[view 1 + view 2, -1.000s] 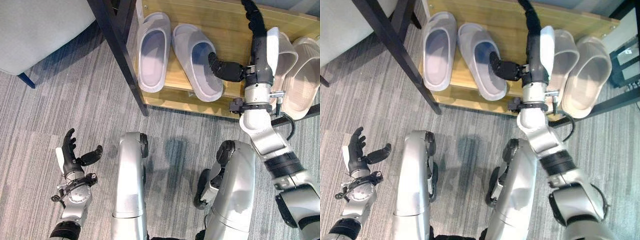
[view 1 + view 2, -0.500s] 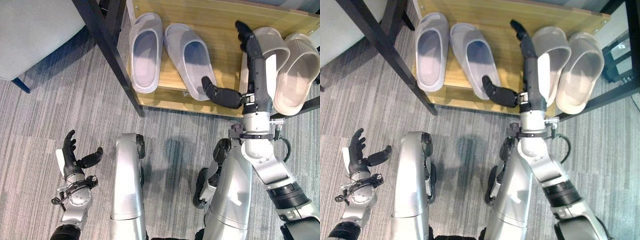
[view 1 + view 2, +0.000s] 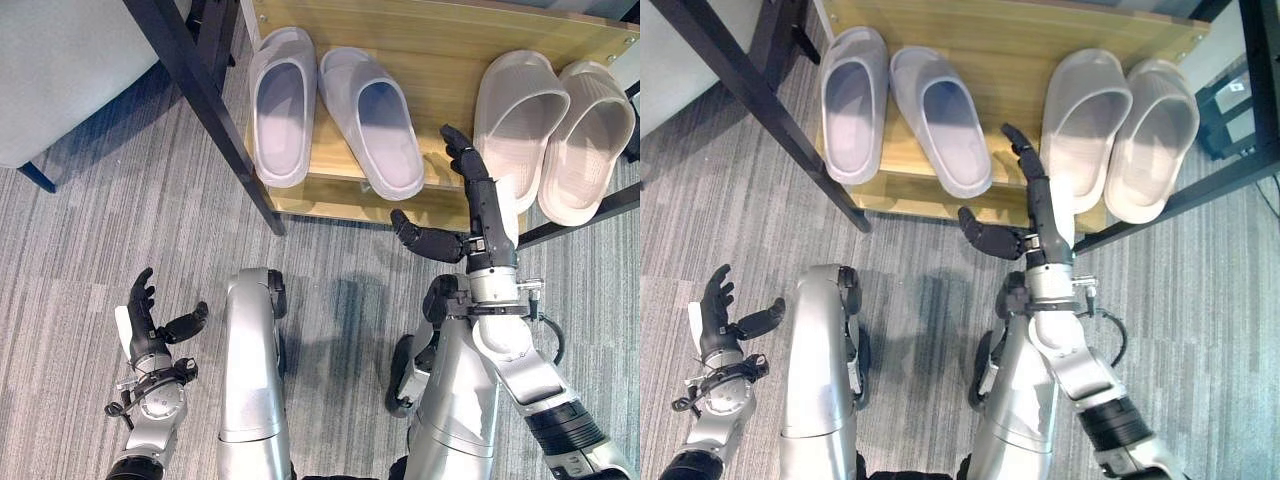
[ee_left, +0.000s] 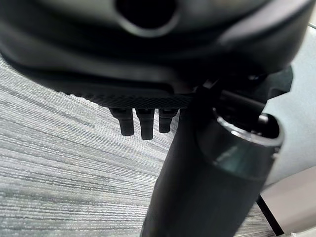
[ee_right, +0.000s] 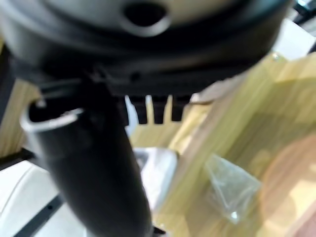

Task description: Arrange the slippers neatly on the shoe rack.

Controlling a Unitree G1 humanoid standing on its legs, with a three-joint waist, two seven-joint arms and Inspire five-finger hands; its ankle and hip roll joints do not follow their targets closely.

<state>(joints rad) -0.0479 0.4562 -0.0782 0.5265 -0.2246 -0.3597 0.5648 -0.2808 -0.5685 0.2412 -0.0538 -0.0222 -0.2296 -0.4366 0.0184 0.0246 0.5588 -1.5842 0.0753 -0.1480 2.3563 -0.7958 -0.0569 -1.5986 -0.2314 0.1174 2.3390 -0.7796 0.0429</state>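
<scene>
The wooden shoe rack (image 3: 440, 40) carries four slippers — a grey pair (image 3: 335, 115) at its left end and a beige pair (image 3: 550, 125) at its right end, all lying flat. The right hand (image 3: 480, 205) hovers at the rack's front edge, between the pairs, fingers straight, thumb spread, empty. The left hand (image 3: 145, 325) hangs over the carpet well away from the rack — fingers relaxed, apart.

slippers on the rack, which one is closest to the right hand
The inner beige slipper, left one of the right-hand beige pair. The right hand is open with its fingertips just beside that slipper's heel edge; the two grey slippers lie further left.
</scene>
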